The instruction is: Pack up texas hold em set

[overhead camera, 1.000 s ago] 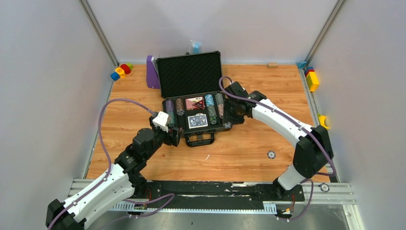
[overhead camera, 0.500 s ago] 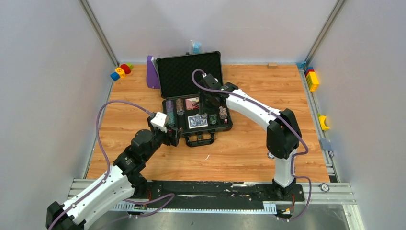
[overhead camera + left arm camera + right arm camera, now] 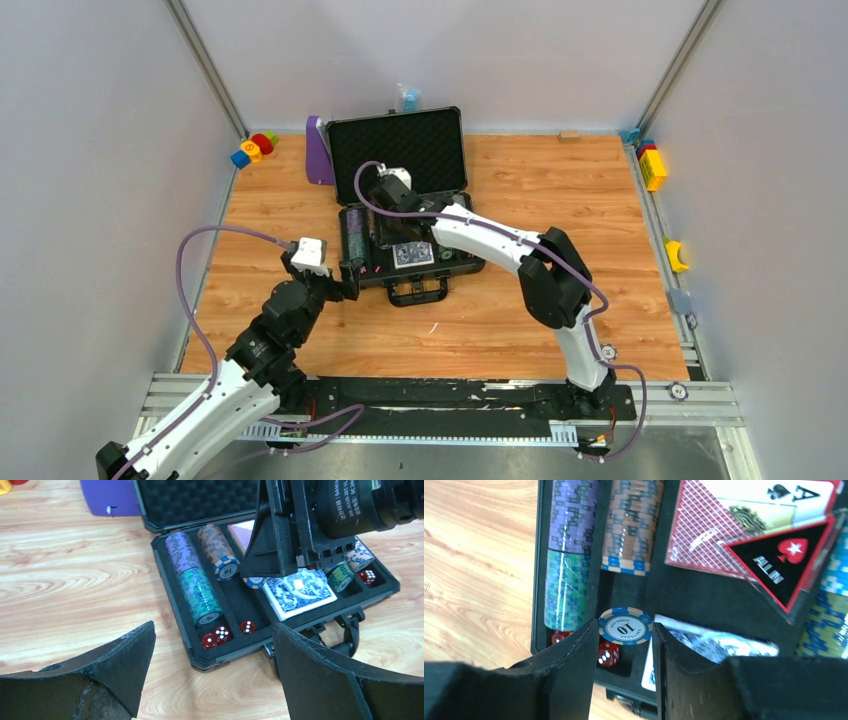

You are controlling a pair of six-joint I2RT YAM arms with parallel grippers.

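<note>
One poker chip [image 3: 625, 626] is clenched in the right end effector [image 3: 624, 634], over the open briefcase [image 3: 395, 150]. The orange chip row [image 3: 631, 525] lies at 12 o'clock from it (long axis 12 to 6). The left end effector [image 3: 212, 630], released and empty, hangs farther off at the case's 8 o'clock.

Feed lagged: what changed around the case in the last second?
The right gripper swung left across the open case, holding a blue-edged 10 chip, and is now over the left slots. The left gripper backed off towards the near left, jaws open. The case, chip stacks and card decks stayed put.
</note>
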